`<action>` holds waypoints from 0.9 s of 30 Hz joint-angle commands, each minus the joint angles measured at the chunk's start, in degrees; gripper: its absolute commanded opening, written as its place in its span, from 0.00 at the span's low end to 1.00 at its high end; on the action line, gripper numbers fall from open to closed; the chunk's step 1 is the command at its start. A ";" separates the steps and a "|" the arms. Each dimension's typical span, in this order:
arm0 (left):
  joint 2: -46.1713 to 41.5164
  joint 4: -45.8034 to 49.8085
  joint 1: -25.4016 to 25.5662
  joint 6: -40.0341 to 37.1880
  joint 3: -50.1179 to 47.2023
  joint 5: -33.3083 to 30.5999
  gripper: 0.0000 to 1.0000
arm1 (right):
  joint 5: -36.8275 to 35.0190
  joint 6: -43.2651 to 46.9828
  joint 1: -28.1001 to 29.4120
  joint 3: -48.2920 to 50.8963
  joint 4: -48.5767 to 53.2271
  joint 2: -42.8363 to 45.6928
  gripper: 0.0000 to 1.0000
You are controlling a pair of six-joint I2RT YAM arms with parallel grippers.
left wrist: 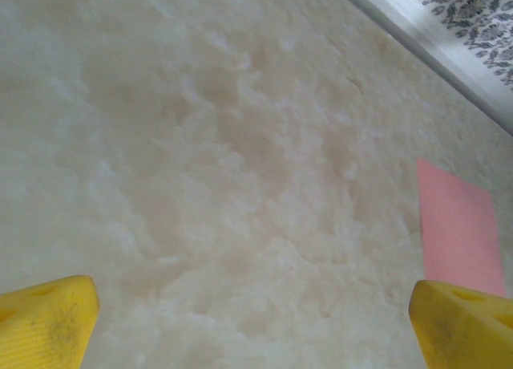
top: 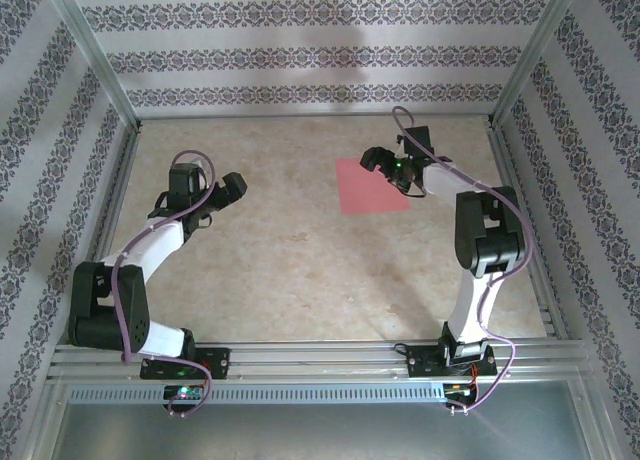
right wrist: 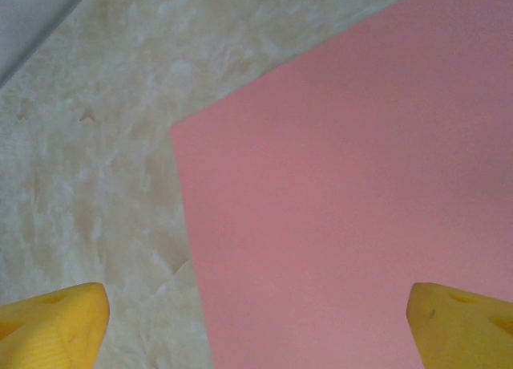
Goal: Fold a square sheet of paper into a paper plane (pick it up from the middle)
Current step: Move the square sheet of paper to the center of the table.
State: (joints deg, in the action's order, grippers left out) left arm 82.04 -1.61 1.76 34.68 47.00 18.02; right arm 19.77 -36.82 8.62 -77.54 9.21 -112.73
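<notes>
The square sheet of paper (top: 370, 187) is salmon-pink and lies flat and unfolded on the table, right of centre toward the back. My right gripper (top: 392, 158) hovers over its far right part, open. In the right wrist view the sheet (right wrist: 345, 200) spreads under that gripper (right wrist: 256, 329), its left edge running between the two yellow fingertips (right wrist: 52, 325), nothing held. My left gripper (top: 225, 195) is open over bare table well left of the sheet. In the left wrist view that gripper (left wrist: 256, 329) has only tabletop between its fingertips (left wrist: 48, 321), with the sheet (left wrist: 457, 233) off to the right.
The mottled beige tabletop (top: 300, 260) is ringed by an aluminium frame (top: 300, 355) and patterned walls (top: 300, 60). The back wall's base (left wrist: 433, 32) crosses the upper right corner of the left wrist view.
</notes>
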 commanded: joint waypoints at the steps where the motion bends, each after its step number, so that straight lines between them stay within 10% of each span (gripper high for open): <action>1: 1.73 0.99 0.12 2.67 3.12 5.79 1.00 | -2.41 -1.66 1.46 -4.52 5.27 -3.22 0.95; 27: 7.27 3.58 3.33 2.49 6.68 7.09 1.00 | -5.00 -12.29 13.21 5.43 11.54 -1.17 0.91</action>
State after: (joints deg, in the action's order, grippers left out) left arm 88.64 -0.25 4.29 36.51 52.14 25.04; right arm 15.29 -43.03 18.17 -77.14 18.28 -115.83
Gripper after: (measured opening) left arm 0.994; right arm 0.912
